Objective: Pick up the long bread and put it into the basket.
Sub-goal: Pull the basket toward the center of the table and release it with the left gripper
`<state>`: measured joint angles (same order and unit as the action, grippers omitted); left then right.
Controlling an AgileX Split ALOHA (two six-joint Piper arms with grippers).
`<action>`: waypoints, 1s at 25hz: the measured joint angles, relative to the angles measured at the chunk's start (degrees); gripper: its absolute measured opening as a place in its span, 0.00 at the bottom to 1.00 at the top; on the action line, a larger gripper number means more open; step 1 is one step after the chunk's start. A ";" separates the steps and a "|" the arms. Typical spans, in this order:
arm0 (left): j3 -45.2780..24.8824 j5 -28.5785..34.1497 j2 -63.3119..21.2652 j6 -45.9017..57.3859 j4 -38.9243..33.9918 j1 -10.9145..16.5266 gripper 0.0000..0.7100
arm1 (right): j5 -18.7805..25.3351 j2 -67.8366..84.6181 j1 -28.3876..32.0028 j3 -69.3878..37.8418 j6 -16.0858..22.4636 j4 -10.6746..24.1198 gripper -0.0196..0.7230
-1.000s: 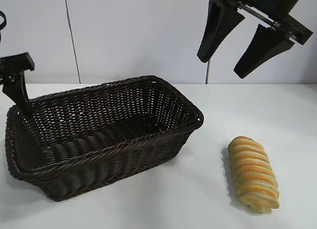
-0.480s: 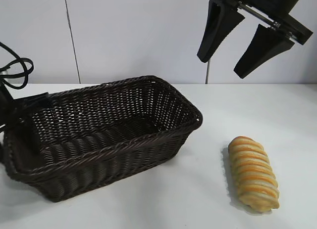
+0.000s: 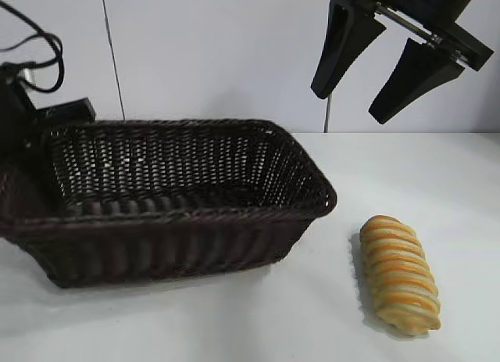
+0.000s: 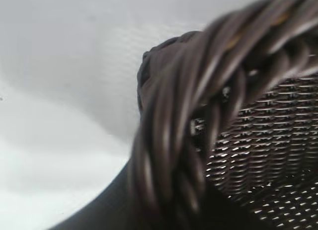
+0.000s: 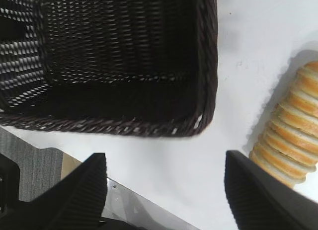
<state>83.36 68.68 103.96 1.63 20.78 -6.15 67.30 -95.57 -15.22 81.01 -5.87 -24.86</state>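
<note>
The long bread [image 3: 400, 274], tan with orange-brown stripes, lies on the white table at the front right, clear of the basket; it also shows in the right wrist view [image 5: 290, 140]. The dark brown wicker basket [image 3: 172, 245] stands left of it, its long side facing the front. My left gripper [image 3: 31, 143] is at the basket's left end, shut on its braided rim [image 4: 189, 115], which fills the left wrist view. My right gripper [image 3: 349, 105] hangs open and empty high above the table, above the gap between basket [image 5: 206, 66] and bread.
A white wall stands behind the table. Black cables [image 3: 39, 41] loop above the left arm. The table's edge with a metal strip [image 5: 149, 210] shows in the right wrist view. Bare table lies between basket and bread.
The left arm has risen and moved right with the basket's left end, swinging the basket so that its long side faces front and its right corner sits nearer the bread. Right gripper and bread are unmoved.
</note>
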 joint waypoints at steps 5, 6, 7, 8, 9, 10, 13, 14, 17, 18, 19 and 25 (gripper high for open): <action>0.07 0.43 0.06 -2.88 0.21 1.25 0.14 | -0.11 0.00 0.00 0.00 0.00 0.00 0.65; 0.07 0.30 0.19 -3.43 0.42 1.25 0.14 | -0.24 0.00 0.00 0.00 0.00 0.00 0.65; 0.07 0.18 0.69 -3.79 0.68 1.25 0.14 | -0.39 0.00 0.00 0.00 0.00 0.00 0.65; 0.07 0.03 1.43 -4.05 0.83 1.25 0.14 | -0.44 0.00 0.00 -0.04 0.00 0.00 0.65; 0.07 -0.20 2.47 -4.24 0.98 1.25 0.14 | -0.44 0.00 0.00 -0.04 0.00 0.00 0.65; 0.07 -0.61 3.45 -4.37 1.09 1.25 0.14 | -0.50 0.00 0.00 -0.04 0.00 0.00 0.65; 0.07 -3.16 6.89 -4.50 1.09 1.25 0.14 | -0.55 0.00 0.00 -0.11 0.00 0.00 0.65; 0.07 -4.38 7.92 -4.55 1.04 1.25 0.14 | -0.63 0.00 0.00 -0.11 0.00 0.00 0.65; 0.07 -6.64 10.46 -5.35 1.11 1.25 0.14 | -0.96 0.00 0.00 -0.22 0.00 0.00 0.65; 0.07 -7.14 11.39 -5.80 1.11 1.25 0.14 | -1.01 0.00 0.00 -0.22 0.00 0.00 0.65; 0.07 -7.56 12.33 -6.38 1.11 1.25 0.14 | -1.12 0.00 0.00 -0.22 0.00 0.00 0.65; 0.07 -9.32 15.96 -8.39 2.64 1.33 0.14 | -1.36 0.00 0.00 -0.22 0.00 0.00 0.65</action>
<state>83.43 59.37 119.92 -6.76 23.42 -4.82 65.94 -95.57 -15.22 80.78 -5.87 -24.86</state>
